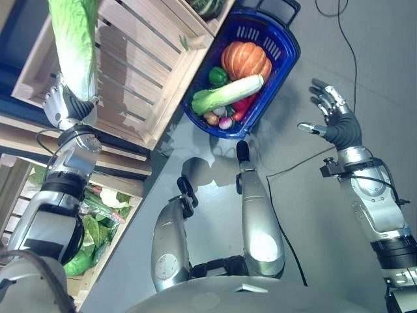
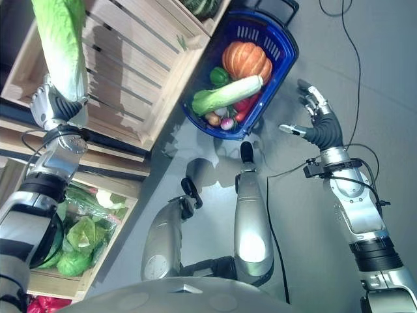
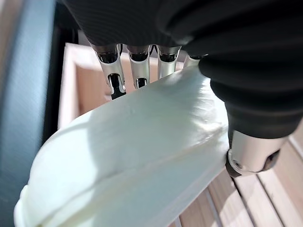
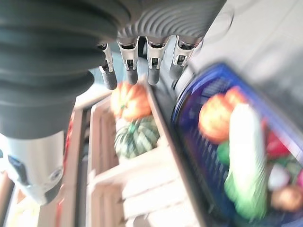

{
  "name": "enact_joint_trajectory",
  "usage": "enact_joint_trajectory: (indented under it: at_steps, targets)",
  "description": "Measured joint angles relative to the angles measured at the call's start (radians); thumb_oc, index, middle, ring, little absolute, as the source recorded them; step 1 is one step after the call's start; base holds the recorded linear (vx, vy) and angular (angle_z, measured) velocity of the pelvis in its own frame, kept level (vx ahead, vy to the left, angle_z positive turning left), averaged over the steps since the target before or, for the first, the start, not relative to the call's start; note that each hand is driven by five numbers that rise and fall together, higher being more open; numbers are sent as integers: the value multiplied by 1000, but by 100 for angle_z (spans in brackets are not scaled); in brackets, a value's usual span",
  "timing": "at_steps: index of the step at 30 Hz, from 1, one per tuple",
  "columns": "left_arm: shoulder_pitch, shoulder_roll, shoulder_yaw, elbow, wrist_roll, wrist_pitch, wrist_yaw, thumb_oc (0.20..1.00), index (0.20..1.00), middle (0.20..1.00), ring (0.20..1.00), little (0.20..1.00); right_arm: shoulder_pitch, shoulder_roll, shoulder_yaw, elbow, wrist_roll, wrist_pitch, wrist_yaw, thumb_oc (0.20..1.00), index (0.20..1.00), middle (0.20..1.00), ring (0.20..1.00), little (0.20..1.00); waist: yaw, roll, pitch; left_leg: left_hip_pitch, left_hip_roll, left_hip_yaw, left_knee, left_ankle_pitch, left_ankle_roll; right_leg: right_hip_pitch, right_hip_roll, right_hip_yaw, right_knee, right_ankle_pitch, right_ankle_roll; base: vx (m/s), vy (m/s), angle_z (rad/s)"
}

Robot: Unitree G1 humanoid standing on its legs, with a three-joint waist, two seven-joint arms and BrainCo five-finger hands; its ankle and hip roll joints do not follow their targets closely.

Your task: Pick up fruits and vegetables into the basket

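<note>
Cabbage (image 1: 75,45) in left robot hand (image 1: 64,104), one basket (image 1: 281,49), two orange pumpkins

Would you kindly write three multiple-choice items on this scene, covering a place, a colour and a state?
1. Where is one of the orange pumpkins?
A. In the basket
B. On the floor
C. In the right hand

2. What colour is the basket?
A. Red
B. Blue
C. Yellow

3. What is the left hand doing?
A. Hanging open and empty
B. Gripping the basket's handle
C. Holding a napa cabbage

Key:
1 A, one pumpkin lies among the other vegetables inside the basket.
2 B, its slotted walls are blue.
3 C, its fingers curl round the cabbage's pale stem above the wooden crate, while the right hand is open over the floor.
</note>
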Motion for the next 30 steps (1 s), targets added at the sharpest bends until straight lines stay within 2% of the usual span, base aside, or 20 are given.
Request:
enact_joint_trajectory:
  at_steps: [4,6,11,13,15,19,20,24,26,29,30]
  targets:
    - [53,0,3,-50,60,-69,-6,200,200,200,200,200,-41,30,38,-15,109,53,88,1000,1000,1000,1000,1000,43,-1,0,52,1,-20,-72,39,-13,52,7,-32,-35,6,-13,63,-145,15]
    - [78,-6,3,-66,93,-107,-19,200,200,200,200,200,-77,40,64,-17,143,102,118,1000,1000,1000,1000,1000,61,-3,-1,102,1,-27,-121,62,-21,97,15,-45,-62,11,-20,98,-155,12]
    - [154,-23,1,-196,181,-168,-46,200,200,200,200,200,-137,75,83,-36,208,180,127,1000,1000,1000,1000,1000,98,-7,-6,206,10,-42,-211,96,-34,199,30,-75,-115,14,-25,121,-168,11]
    - [179,-27,-3,-249,221,-181,-59,200,200,200,200,200,-161,112,97,-43,255,229,119,1000,1000,1000,1000,1000,110,-18,-18,237,20,-44,-235,103,-38,229,34,-84,-126,13,-26,109,-110,6]
    - [204,-43,-18,-280,288,-210,-79,200,200,200,200,200,-178,178,126,-45,330,283,94,1000,1000,1000,1000,1000,129,-34,-68,253,22,-50,-258,110,-43,246,38,-93,-142,12,-27,157,-112,8]
    - [237,-91,-61,-314,347,-216,-104,200,200,200,200,200,-177,208,181,-45,409,325,53,1000,1000,1000,1000,1000,151,-38,-127,301,22,-63,-288,118,-45,304,41,-105,-170,10,-25,118,-73,12]
    - [264,-100,-71,-326,358,-230,-114,200,200,200,200,200,-170,219,197,-45,410,326,37,1000,1000,1000,1000,1000,157,-38,-163,304,22,-64,-295,117,-45,308,40,-107,-176,8,-23,123,-55,7]
    - [327,-127,-96,-342,373,-234,-139,200,200,200,200,200,-160,229,252,-33,432,327,-47,1000,1000,1000,1000,1000,173,-44,-233,341,24,-69,-320,118,-40,350,37,-119,-193,3,-16,109,-47,10]
    - [364,-158,-98,-373,374,-232,-147,200,200,200,200,200,-150,238,262,-27,431,327,-93,1000,1000,1000,1000,1000,186,-45,-254,369,21,-68,-341,124,-39,376,40,-121,-207,1,-12,79,-35,2]
    - [397,-161,-137,-413,387,-233,-159,200,200,200,200,200,-137,248,283,-6,426,324,-174,1000,1000,1000,1000,1000,204,-53,-309,379,21,-69,-362,130,-36,382,41,-124,-213,1,-11,52,-17,2]
    - [397,-161,-137,-413,387,-233,-159,200,200,200,200,200,-137,248,283,-6,426,324,-174,1000,1000,1000,1000,1000,204,-53,-309,379,21,-69,-362,130,-36,382,41,-124,-213,1,-11,66,-9,2]
